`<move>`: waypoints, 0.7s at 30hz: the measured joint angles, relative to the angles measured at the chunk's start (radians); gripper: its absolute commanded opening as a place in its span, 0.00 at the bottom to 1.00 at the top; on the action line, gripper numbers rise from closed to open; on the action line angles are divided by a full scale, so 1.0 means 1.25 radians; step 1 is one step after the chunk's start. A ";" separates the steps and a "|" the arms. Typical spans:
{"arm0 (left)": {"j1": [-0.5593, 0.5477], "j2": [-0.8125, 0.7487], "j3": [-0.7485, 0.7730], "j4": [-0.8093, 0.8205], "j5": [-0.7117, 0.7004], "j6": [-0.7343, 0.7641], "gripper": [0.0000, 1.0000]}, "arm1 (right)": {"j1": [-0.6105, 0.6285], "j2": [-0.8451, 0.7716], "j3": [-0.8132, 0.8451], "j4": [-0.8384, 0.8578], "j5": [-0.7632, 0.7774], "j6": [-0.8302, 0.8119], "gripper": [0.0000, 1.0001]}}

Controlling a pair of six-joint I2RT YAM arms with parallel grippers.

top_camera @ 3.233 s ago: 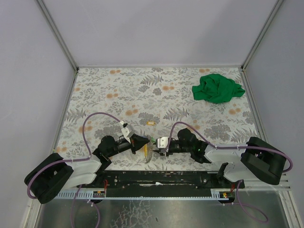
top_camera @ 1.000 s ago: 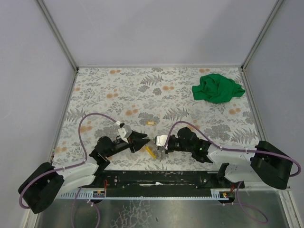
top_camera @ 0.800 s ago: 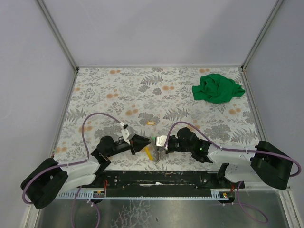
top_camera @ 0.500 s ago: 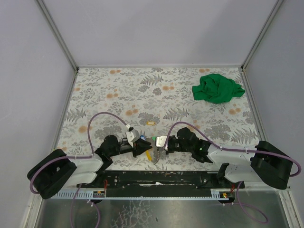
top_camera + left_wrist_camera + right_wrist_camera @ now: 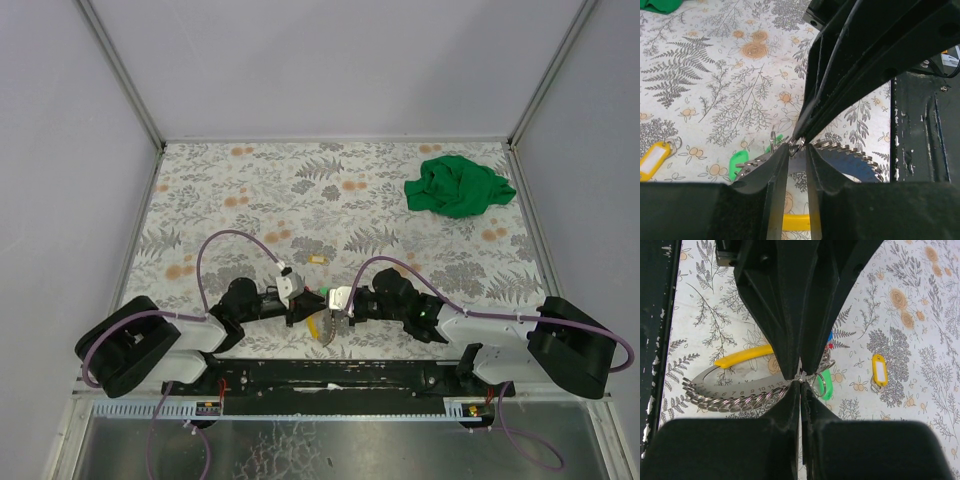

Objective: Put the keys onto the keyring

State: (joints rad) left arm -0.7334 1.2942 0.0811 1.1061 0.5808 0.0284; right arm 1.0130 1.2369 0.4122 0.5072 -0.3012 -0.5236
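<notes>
Overhead view looking down, close opposed wrist views sharing keyring (image 5: 740,397)

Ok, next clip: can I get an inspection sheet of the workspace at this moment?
Surface: floral table, flat.
Job's things: keyring between both grippers; green key right at it; yellow key loose on the table.
Clutter: green cloth, far right corner.
Grippers: right gripper shut on keyring; left gripper nearly shut at the same spot, grip unclear.
Cables: purple cables looping over each arm.
Surroundings: plain walls, metal frame edges; black rail and dark surface in front.
</notes>
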 measured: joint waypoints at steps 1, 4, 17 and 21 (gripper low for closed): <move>0.000 0.005 0.005 0.000 0.002 0.005 0.16 | 0.000 0.000 0.000 0.000 -0.001 0.000 0.00; -0.001 0.014 0.018 -0.001 0.008 0.014 0.10 | 0.000 0.000 0.000 -0.002 0.000 0.000 0.00; -0.005 0.009 0.029 -0.031 0.019 0.038 0.11 | 0.000 -0.005 -0.002 -0.003 0.004 0.001 0.00; -0.011 0.009 0.034 -0.047 0.013 0.042 0.11 | 0.000 -0.005 -0.002 -0.008 0.004 0.002 0.00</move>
State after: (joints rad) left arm -0.7467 1.3056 0.1230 1.0477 0.5972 0.0807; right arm 1.0126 1.2312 0.4099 0.4973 -0.2966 -0.5217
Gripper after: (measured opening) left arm 0.112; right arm 0.017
